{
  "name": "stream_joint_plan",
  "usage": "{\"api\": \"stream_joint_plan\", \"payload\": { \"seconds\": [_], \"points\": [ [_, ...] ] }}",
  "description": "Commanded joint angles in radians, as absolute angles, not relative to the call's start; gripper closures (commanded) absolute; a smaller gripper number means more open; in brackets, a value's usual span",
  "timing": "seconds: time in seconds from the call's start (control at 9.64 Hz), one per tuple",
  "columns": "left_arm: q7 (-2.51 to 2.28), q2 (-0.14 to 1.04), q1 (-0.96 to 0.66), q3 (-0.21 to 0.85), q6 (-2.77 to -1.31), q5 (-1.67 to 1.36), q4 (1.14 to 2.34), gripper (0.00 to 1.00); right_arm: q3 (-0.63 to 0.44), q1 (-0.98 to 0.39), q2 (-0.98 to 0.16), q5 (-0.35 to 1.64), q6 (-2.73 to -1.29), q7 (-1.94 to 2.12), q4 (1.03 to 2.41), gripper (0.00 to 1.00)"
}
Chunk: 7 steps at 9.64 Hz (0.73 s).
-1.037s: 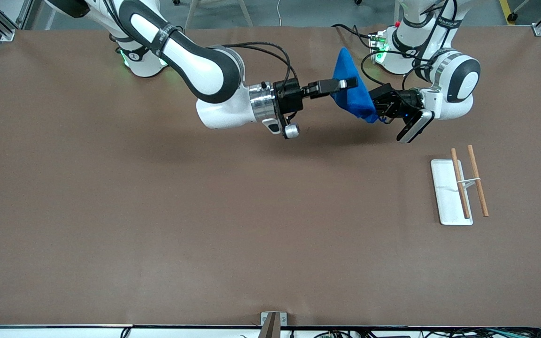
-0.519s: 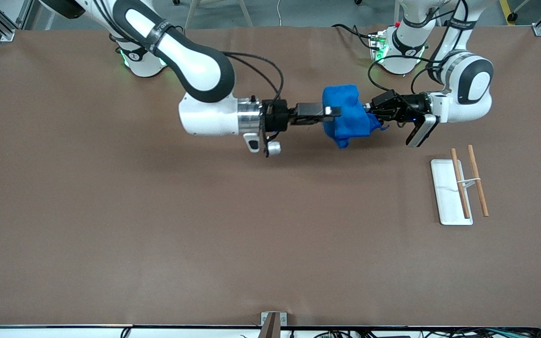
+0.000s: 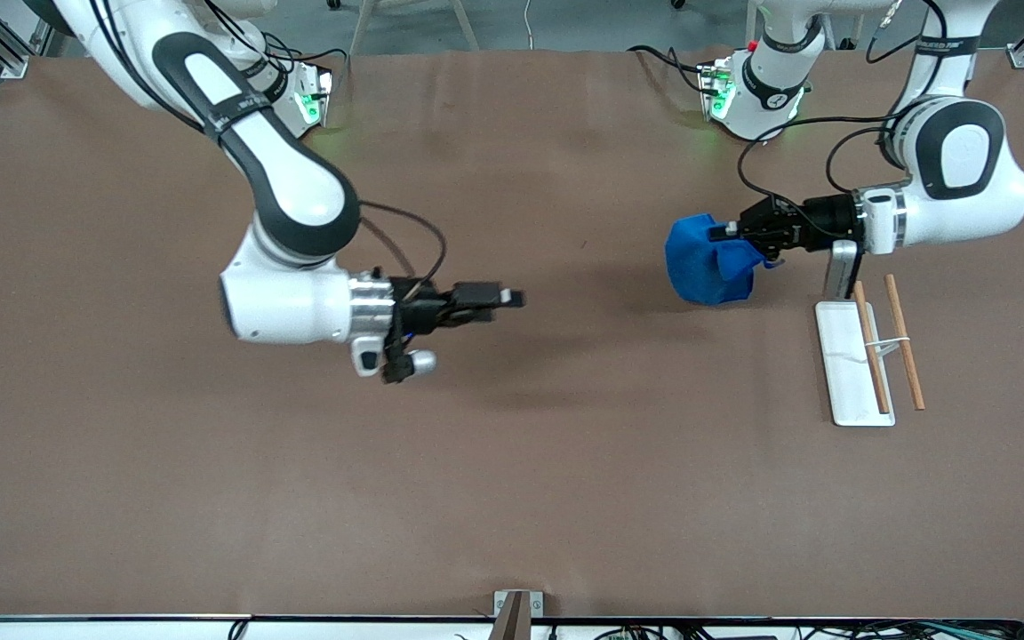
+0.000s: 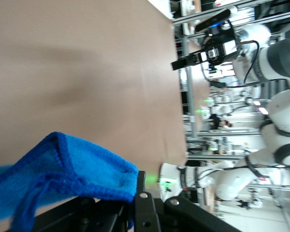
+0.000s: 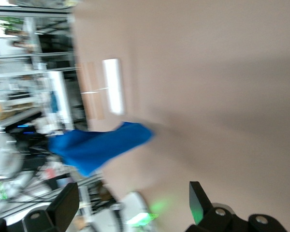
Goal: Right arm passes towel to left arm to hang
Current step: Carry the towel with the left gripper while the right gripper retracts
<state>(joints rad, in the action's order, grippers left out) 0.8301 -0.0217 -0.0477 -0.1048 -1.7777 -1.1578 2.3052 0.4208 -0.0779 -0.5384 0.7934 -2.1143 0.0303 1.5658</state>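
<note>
The blue towel (image 3: 706,268) hangs bunched from my left gripper (image 3: 725,233), which is shut on its upper edge, in the air over the table beside the white tray (image 3: 839,378). In the left wrist view the towel (image 4: 63,169) drapes across the black fingers (image 4: 145,212). My right gripper (image 3: 512,299) is open and empty over the middle of the table, apart from the towel. In the right wrist view its gripper (image 5: 133,195) stands wide open with nothing between the fingers, and the towel (image 5: 96,145) shows farther off.
Two wooden rods (image 3: 869,347) rest on a white wire stand across the white tray, toward the left arm's end of the table. The tray also shows in the right wrist view (image 5: 113,86). The brown table (image 3: 299,498) spreads toward the front camera.
My right gripper let go of the towel and drew away toward the right arm's end. My left gripper carried the towel toward the white tray.
</note>
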Motion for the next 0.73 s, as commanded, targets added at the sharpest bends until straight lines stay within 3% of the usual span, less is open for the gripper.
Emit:
{"api": "stream_joint_plan", "payload": {
  "seconds": [0.0,0.41,0.62],
  "points": [
    [0.760,0.046,-0.052,-0.164,-1.799,-0.942,2.193,1.00,0.315,-0.087,-0.407,0.494,-2.047,-0.107,1.626,0.00],
    [0.715,0.191,-0.051,-0.282,-1.776,-0.591,1.929,1.00,0.042,-0.083,-0.307,0.156,-1.899,-0.129,1.590,0.00],
    [0.762,0.233,-0.049,-0.366,-1.766,-0.514,1.870,1.00,0.020,-0.031,-0.287,0.014,-1.898,0.040,1.484,0.00]
  ]
}}
